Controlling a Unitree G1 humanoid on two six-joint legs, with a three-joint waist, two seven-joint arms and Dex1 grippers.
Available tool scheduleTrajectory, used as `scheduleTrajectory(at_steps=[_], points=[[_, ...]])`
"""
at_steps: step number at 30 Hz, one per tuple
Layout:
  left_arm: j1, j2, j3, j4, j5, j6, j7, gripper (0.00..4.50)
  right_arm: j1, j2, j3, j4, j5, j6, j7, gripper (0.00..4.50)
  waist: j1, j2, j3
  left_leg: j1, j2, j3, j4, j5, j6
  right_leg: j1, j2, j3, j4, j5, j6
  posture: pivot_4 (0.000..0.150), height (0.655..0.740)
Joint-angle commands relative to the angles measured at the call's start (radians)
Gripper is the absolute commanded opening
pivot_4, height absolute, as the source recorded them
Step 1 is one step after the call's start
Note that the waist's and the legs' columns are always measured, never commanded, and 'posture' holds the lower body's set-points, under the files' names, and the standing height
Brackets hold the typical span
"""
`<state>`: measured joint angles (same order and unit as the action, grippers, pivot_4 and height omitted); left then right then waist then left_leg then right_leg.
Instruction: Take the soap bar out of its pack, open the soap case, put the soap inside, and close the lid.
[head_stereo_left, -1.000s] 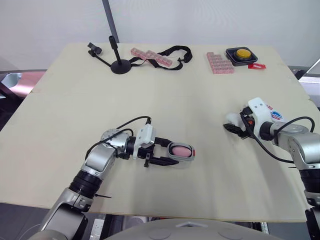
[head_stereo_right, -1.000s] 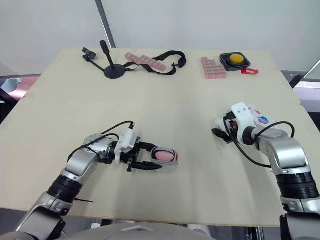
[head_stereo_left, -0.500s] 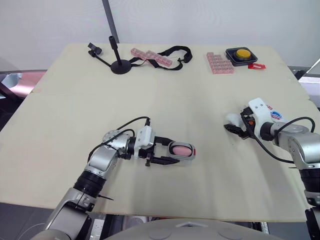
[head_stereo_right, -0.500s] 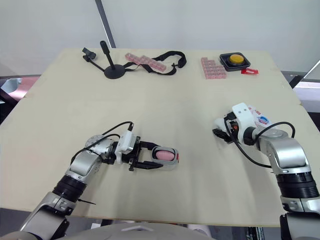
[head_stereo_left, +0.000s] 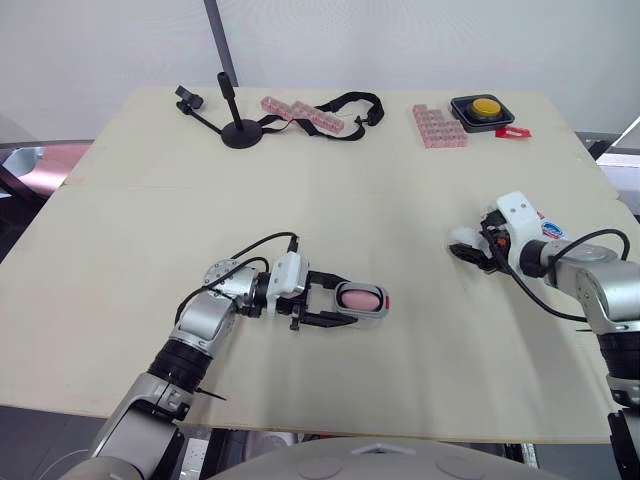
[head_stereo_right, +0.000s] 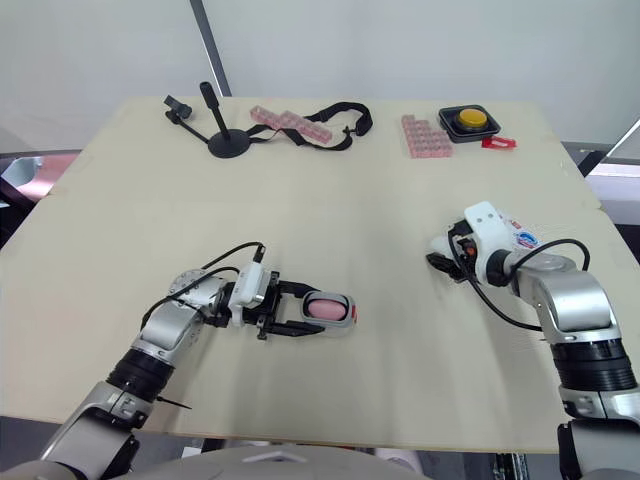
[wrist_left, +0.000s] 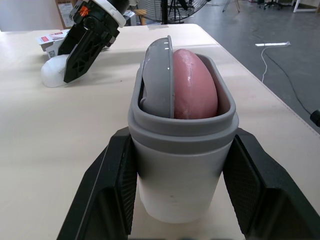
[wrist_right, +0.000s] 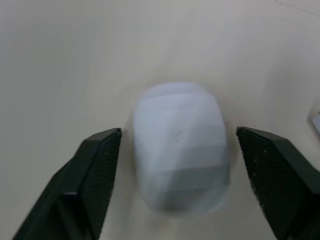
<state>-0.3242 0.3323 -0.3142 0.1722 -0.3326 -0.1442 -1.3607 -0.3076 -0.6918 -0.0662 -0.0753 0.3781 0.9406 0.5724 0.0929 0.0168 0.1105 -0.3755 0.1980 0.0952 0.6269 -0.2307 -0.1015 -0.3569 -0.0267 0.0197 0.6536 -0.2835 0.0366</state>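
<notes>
Soap case (wrist_left: 180, 192) clamped by left gripper (wrist_left: 180, 137), grey insert (wrist_left: 157, 75) beside soap (wrist_left: 195, 85) in wrist view, right gripper (wrist_right: 178, 132) spread around lid (wrist_right: 177, 155)

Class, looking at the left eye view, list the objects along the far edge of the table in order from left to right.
black stand → pink strip of compartments → pink compartment block → yellow button on its black base
</notes>
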Motion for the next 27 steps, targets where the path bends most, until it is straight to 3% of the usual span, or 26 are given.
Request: scheduleTrajectory(at_steps=[1, 3, 9, 16, 21, 27], points=[[-0.003, 0.006, 0.004, -0.029, -0.001, 0.009, 0.004, 1.92, -0.01, -0.005, -0.024, -0.01, -0.004, -0.009, 0.0, 2.29, 0.0, 0.0, 0.0, 0.0, 0.0, 0.0, 0.0, 0.0, 0.0, 0.0, 0.0, 0.0, 0.0, 0.0, 0.0, 0.15, 0.74], [-0.003, 0.007, 0.005, -0.032, -0.002, 0.016, 0.006, 1.92, -0.007, -0.009, -0.02, -0.015, -0.005, -0.014, 0.005, 1.95, 0.001, 0.0, 0.0, 0.0, 0.0, 0.0, 0.0, 0.0, 0.0, 0.0, 0.0, 0.0, 0.0, 0.0, 0.0, 0.15, 0.74], [-0.003, 0.01, 0.007, -0.034, -0.003, 0.025, 0.005, 1.92, -0.007, -0.057, 0.007, -0.076, -0.008, -0.038, 0.059, 1.95, 0.001, 0.0, 0.0, 0.0, 0.0, 0.0, 0.0, 0.0, 0.0, 0.0, 0.0, 0.0, 0.0, 0.0, 0.0, 0.15, 0.74], [-0.015, 0.008, 0.014, -0.019, -0.006, 0.045, 0.008, 1.92, -0.032, -0.17, 0.01, -0.207, 0.041, -0.152, 0.263, 1.95, 0.001, 0.0, 0.0, -0.001, 0.0, 0.0, 0.0, 0.0, 0.0, 0.001, 0.0, 0.0, -0.001, 0.0, 0.0, 0.15, 0.74], [-0.026, 0.006, 0.02, 0.0, -0.001, 0.048, 0.014, 1.92, -0.08, -0.235, 0.028, -0.391, 0.171, -0.072, 0.394, 1.95, 0.0, 0.001, 0.0, 0.0, 0.001, 0.0, 0.0, 0.0, 0.0, 0.001, 0.001, 0.0, -0.001, 0.0, 0.0, 0.15, 0.74], [-0.077, -0.027, 0.045, 0.06, -0.003, 0.049, 0.057, 1.92, -0.161, -0.196, 0.121, -0.581, 0.283, 0.133, 0.32, 1.95, 0.007, 0.001, 0.0, 0.001, 0.001, 0.0, 0.001, 0.0, 0.0, 0.001, 0.001, 0.0, 0.0, 0.0, 0.0, 0.15, 0.74]])
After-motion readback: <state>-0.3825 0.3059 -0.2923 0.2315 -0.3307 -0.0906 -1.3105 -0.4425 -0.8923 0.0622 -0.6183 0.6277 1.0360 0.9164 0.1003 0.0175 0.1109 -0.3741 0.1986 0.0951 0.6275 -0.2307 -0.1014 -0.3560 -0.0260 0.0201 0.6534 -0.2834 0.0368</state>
